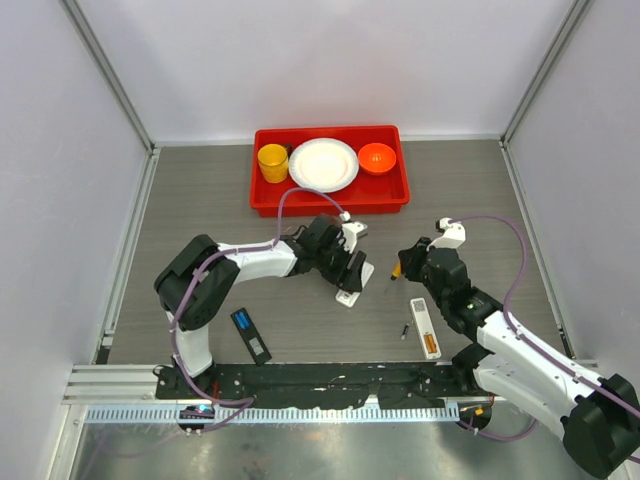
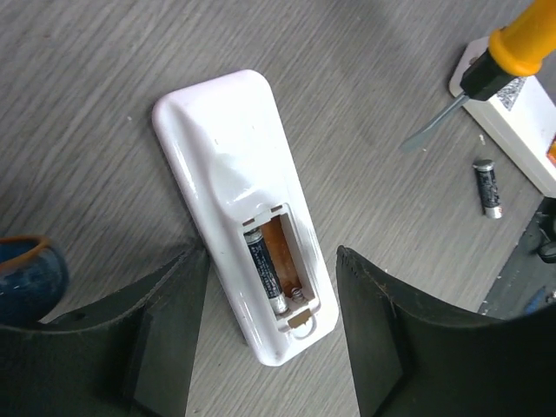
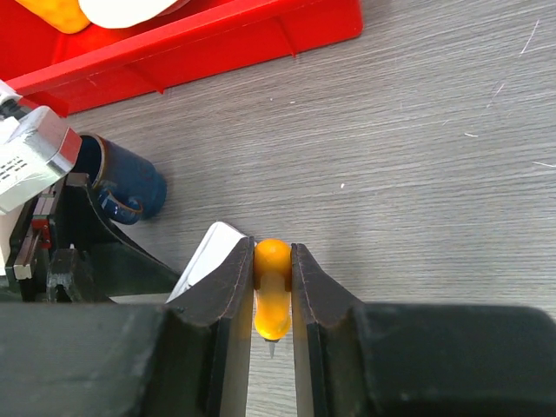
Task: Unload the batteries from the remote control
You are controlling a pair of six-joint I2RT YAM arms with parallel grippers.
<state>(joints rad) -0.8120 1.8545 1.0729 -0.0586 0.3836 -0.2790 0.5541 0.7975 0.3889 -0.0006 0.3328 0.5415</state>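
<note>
The white remote (image 2: 226, 148) is lying face down mid-table with its back compartment open. One dark battery (image 2: 263, 269) sits in one slot, and the slot next to it just shows its spring. A loose battery (image 2: 487, 187) lies on the table, right of the remote and nearer. The left gripper (image 2: 269, 256) is spread wide, straddling the remote's end and holding nothing. The right gripper (image 3: 273, 252) is clamped on the orange-handled screwdriver (image 3: 271, 304).

- The left arm (image 1: 260, 260) is folded at the elbow on the left, and its forearm stretches rightward toward the middle.
- The left gripper (image 1: 350, 272) tilts downward with its fingers (image 2: 174, 339) spread wide, clasping nothing.
- The right arm (image 1: 530, 360) reaches diagonally forward and inward.
- The right gripper (image 1: 404, 262) has its fingers (image 3: 230, 295) pinched on a screwdriver (image 3: 272, 300) handle.
</note>
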